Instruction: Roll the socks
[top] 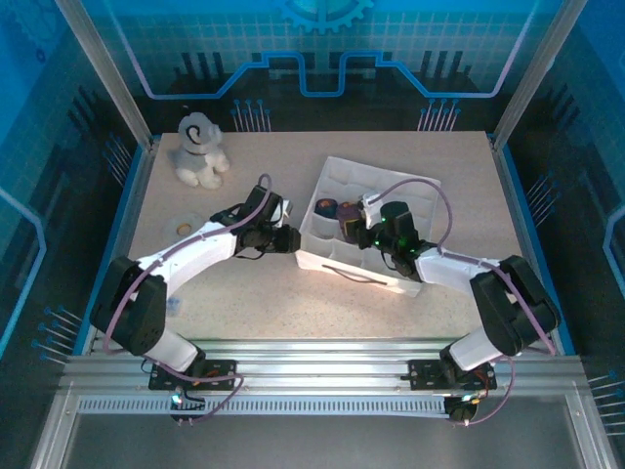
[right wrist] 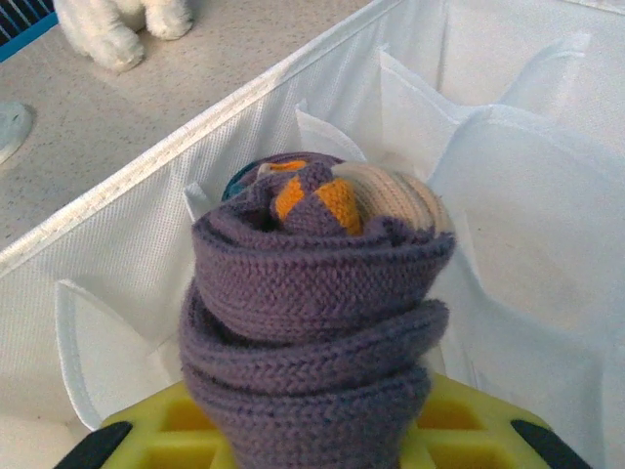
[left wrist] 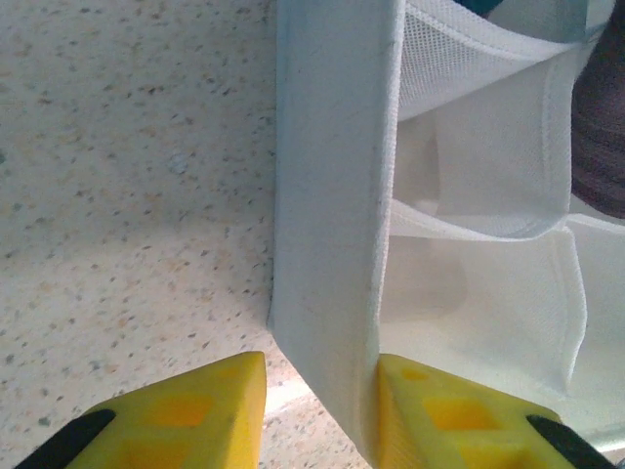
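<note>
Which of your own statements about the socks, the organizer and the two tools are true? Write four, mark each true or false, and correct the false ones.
1. The right tool holds a rolled purple sock bundle. True.
2. The left tool has its fingers on either side of the organizer wall. True.
3. The plush dog sits inside the organizer. False: it sits on the table, at the far left.
4. The sock bundle lies unrolled on the table. False: it is rolled and held over the organizer.

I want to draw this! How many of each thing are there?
Robot arms: 2
Plush dog: 1
White divider box: 1
Sock rolls: 2
Small disc: 1
Total: 7
</note>
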Tool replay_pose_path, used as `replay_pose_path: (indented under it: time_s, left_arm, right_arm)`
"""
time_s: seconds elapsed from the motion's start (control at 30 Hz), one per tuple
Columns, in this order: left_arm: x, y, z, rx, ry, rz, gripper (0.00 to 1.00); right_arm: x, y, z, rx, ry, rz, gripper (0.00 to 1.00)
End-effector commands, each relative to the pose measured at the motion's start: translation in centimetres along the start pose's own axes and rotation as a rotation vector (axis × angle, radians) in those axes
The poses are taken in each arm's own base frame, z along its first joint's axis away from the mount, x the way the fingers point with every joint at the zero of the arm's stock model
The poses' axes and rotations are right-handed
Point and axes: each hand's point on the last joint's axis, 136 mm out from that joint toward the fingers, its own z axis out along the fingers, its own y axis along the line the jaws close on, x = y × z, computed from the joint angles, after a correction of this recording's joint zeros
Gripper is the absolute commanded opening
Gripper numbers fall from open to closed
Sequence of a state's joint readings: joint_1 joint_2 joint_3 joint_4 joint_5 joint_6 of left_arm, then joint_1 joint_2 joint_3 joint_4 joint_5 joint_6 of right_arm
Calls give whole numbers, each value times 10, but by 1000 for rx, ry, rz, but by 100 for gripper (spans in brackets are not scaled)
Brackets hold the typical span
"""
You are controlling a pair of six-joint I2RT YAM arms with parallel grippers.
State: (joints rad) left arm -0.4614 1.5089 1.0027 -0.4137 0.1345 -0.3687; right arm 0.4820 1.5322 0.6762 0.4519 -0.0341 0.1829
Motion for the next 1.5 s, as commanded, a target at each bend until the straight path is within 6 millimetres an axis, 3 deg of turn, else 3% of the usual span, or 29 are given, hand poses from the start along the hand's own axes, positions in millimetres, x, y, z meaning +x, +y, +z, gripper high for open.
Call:
replay_pose_path:
  time_s: [0.0,0.23,0.4,0.57,0.8,0.9,1.07,1.47]
  left_arm:
    - [17,23,-6,-51,24,-68,32]
    - [39,52,-24,-88,5,-155,30]
    - [52,57,-31,-90,5,-181,30]
    - [55,59,-29,-90,13,-195,30]
    - [49,58,-24,-88,23,-192,29]
    - [46,58,-24,-90,22,-192,29]
    - [47,59,-26,-100,26,-192,29]
    - [47,60,-28,-107,29,-194,29]
  right_arm:
    - [-24,22,16,-57,-99,-54,0]
    - [-21,77,64,-193,-81,-77,0]
    - [-37,90,76,-237,-123,-70,0]
    - [-15,77,77,-201,-75,-70,0]
    - [19,60,67,-179,-37,-10,8]
    - [24,59,67,-193,-29,10,20]
    - [14,64,61,-238,-75,19,42]
    - [-21,56,46,-269,-166,55,56]
